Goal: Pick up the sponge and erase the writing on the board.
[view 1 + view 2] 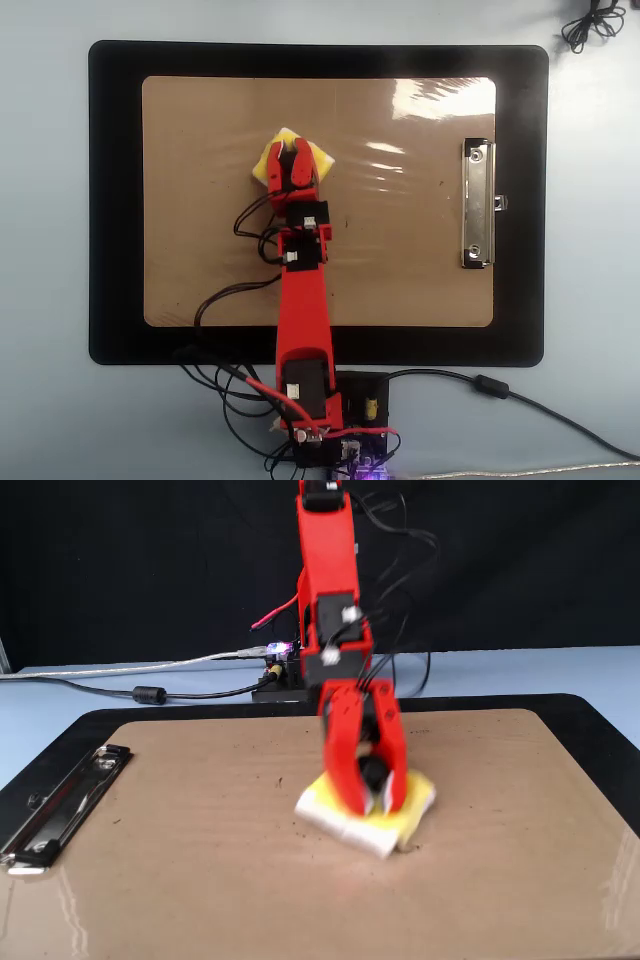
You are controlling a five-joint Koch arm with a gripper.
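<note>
My red arm's pincer [291, 152] [368, 798] clamps the yellow sponge [270, 160] [340, 815] by its black knob, pressing it flat on the brown board [400, 260] [200, 850], toward eleven o'clock from the board's centre overhead.

Pale blue-grey tabletop [45, 240], evenly lit. Large black mat [115, 200] covers its middle. Black backdrop [150, 560] behind tabletop's far edge in fixed view. Coiled black cable [590, 22] at tabletop's top-right corner in overhead view. Bright glare patch on glossy surface.
</note>
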